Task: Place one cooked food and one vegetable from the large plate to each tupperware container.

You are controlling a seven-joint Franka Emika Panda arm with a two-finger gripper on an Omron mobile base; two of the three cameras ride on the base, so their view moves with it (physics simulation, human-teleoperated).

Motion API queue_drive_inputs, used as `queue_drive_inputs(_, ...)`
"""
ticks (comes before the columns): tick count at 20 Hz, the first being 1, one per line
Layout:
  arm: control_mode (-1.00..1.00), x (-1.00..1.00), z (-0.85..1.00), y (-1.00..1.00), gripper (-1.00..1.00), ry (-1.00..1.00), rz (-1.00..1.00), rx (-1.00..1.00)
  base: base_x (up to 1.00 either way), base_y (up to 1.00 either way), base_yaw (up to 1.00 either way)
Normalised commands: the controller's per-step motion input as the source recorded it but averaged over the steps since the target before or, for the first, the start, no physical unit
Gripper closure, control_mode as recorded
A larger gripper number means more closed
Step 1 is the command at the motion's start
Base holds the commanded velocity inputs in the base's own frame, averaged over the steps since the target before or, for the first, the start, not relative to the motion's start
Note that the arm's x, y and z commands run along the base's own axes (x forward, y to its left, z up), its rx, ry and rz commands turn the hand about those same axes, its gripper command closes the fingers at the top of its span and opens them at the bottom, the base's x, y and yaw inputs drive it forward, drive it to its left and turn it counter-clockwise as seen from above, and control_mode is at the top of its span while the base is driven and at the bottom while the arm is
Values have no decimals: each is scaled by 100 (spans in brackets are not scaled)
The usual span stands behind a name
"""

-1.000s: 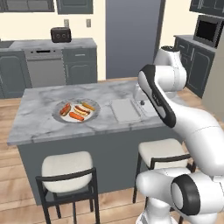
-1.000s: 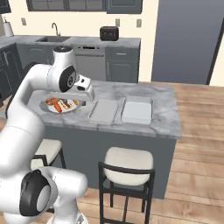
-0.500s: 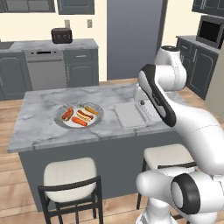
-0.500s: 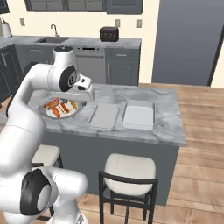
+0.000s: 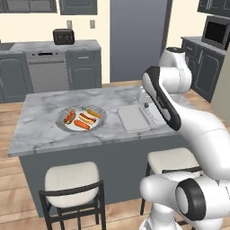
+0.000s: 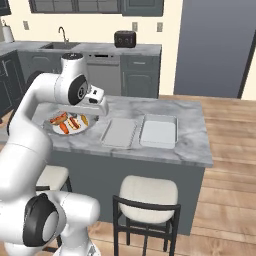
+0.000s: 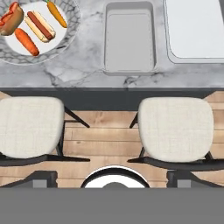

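The large plate (image 7: 65, 37) lies at the top left of the hand view, carrying two hot dogs (image 7: 40, 25) (image 7: 12, 17) and two orange vegetable sticks (image 7: 27, 41) (image 7: 57, 14). Right of it, two tupperware containers (image 7: 130, 37) (image 7: 194, 28) sit side by side with nothing in them. From the base, the plate (image 6: 56, 128) is at the island's left and the containers (image 6: 120, 132) (image 6: 159, 131) at its middle. My gripper (image 6: 101, 111) hangs open and holds nothing, above the floor between the two stools, short of the counter's near edge. In the left base view the plate (image 5: 99, 121) and one container (image 5: 133, 117) show beside the gripper (image 5: 145, 106).
Two cushioned stools (image 7: 30, 127) (image 7: 175, 129) stand on the wooden floor right under the island's near edge (image 7: 109, 83). The back counter holds a toaster (image 6: 125, 38) and a sink (image 6: 61, 44), far behind the island.
The whole picture has shifted slightly, so the base has moved a little relative to the island. The arm keeps the same pose, and the food and containers lie as before.
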Motion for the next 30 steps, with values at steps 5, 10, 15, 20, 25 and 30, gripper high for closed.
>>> queue_drive_inputs(5, -100, 73, 0, 22, -100, 0, 9, -1, 5, 0, 0)
queue_drive_inputs(10, -100, 100, -20, 78, -100, 9, 5, -7, 0, 0, 0)
queue_drive_inputs(15, -100, 100, -69, 79, -100, 2, 5, -13, 0, 0, 0)
queue_drive_inputs(20, -100, 100, -40, 19, -100, 8, 24, 3, 0, 0, 0)
queue_drive_inputs(25, -100, 100, -21, 34, -100, 1, 23, 7, 0, 0, 0)
queue_drive_inputs(30, -100, 100, -55, 59, -100, 0, 7, -6, 0, 0, 0)
